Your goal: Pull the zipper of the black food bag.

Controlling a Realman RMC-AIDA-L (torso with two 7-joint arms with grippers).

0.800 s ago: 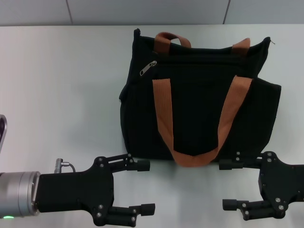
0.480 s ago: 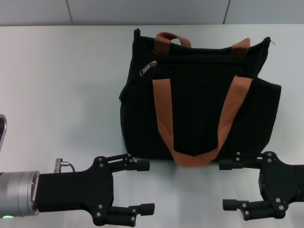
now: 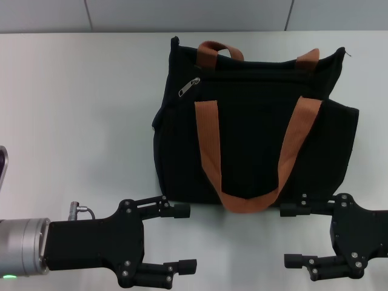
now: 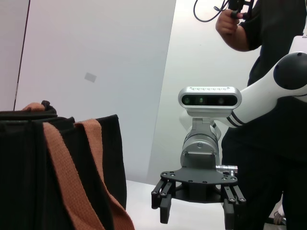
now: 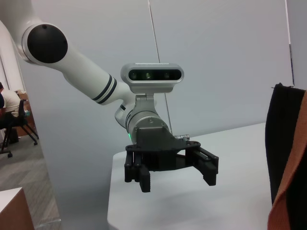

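Note:
The black food bag [image 3: 254, 139] stands upright on the white table [image 3: 79, 121], with two orange-brown strap handles [image 3: 209, 145]. The zipper's small silver pull tab [image 3: 189, 86] sits near the bag's far left corner, at the left end of the zip line. My left gripper [image 3: 185, 237] is open and empty at the table's near edge, just in front of the bag's near left corner. My right gripper [image 3: 290, 236] is open and empty in front of the bag's near right side. The two grippers face each other. The left wrist view shows the bag [image 4: 29, 182] and my right gripper [image 4: 196, 213].
Bare table stretches to the left of the bag. In the left wrist view a person in black [image 4: 268, 72] stands behind my right arm. The right wrist view shows my left gripper [image 5: 176, 181] open and the bag's edge [image 5: 283, 143].

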